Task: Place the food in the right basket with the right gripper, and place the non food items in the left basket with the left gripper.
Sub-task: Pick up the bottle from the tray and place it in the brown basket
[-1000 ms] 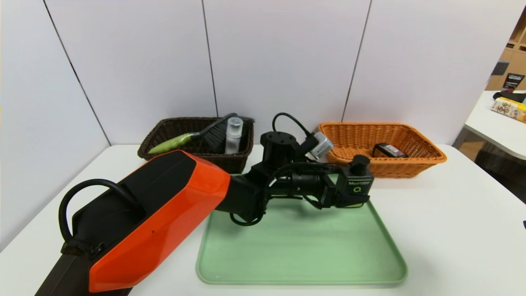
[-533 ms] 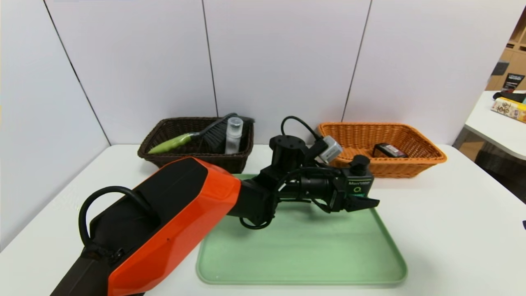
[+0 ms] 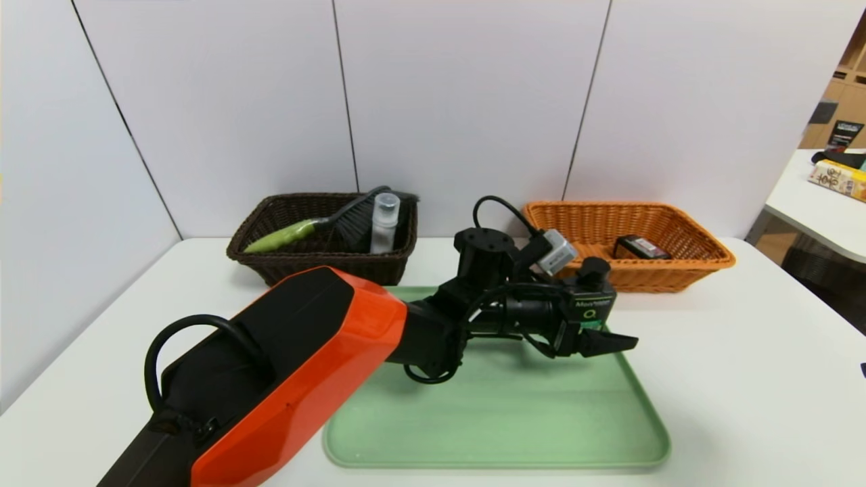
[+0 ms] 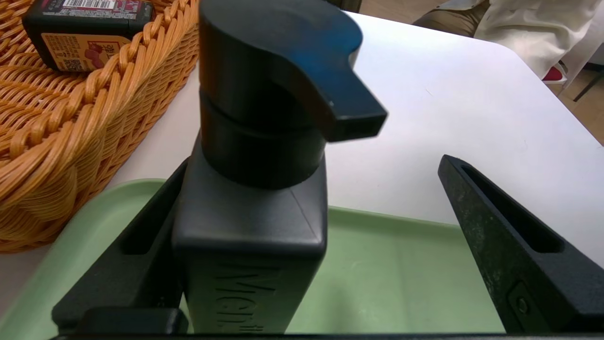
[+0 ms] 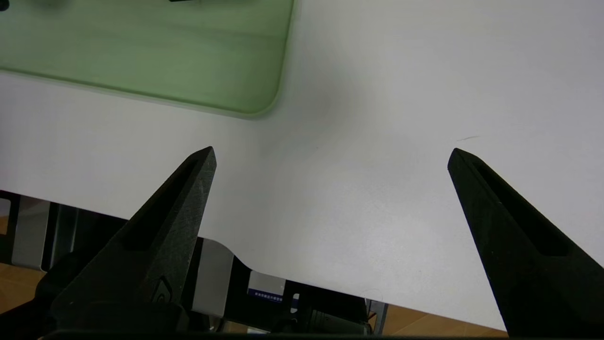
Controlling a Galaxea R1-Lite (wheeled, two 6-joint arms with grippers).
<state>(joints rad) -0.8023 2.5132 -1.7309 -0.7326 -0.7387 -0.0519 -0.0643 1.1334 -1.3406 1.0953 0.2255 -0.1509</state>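
Note:
The dark green pump bottle (image 3: 590, 302) (image 4: 250, 226) stands upright at the far right corner of the green tray (image 3: 500, 419). My left gripper (image 3: 604, 328) (image 4: 314, 163) is open around it: one finger lies close along the bottle's side and a wide gap separates it from the other. The food packet (image 3: 641, 247) (image 4: 85, 28) lies in the orange right basket (image 3: 710, 260). In the dark brown left basket (image 3: 325, 260) are the lime-handled brush (image 3: 284, 235) and the white bottle (image 3: 384, 226). My right gripper (image 5: 330, 153) hangs open and empty over the table's front edge.
The orange basket's rim (image 4: 56, 156) stands just beside the bottle and my left fingers. The tray's corner (image 5: 141, 47) lies off to one side of my right gripper. A side table with a box (image 3: 839, 179) stands at far right. White wall panels close the back.
My left arm has slid to the right across the tray, so its open fingers now reach past the pump bottle on both sides. The bottle has stayed in place.

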